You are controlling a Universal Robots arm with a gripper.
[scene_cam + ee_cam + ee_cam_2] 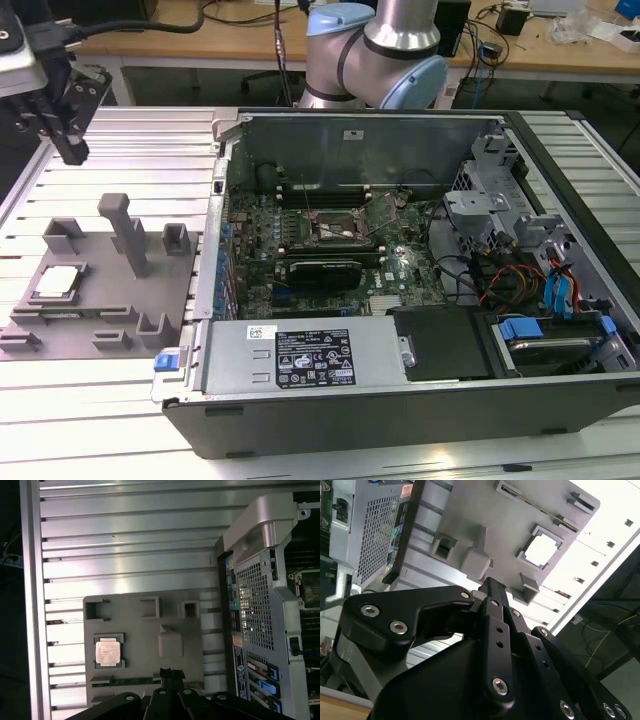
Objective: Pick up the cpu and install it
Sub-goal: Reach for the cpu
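My claw [74,150] [492,586] [169,672] hangs in the air above the gray holder tray [100,292] [485,515] [145,635]. Its two black fingers look pressed together. There is nothing between them.

The cpu [57,283] [541,549] [107,651] lies flat in a little square pocket of the gray holder tray. Its shiny silver top faces up. My claw is not touching it; the cpu is well below my fingertips. In the first wrist view the cpu sits a little to one side of where my fingers point.

A tall gray post [125,235] stands up from the tray, near its middle. A few small blocks stand on the tray too.

The tray rests on a table of long silver slats [130,150] [125,545].

Just beside the tray is an open computer case [350,140] [370,525] [255,595]. Inside the case is a green motherboard [400,265]. A black square socket [335,232] sits on that board, well apart from the tray.
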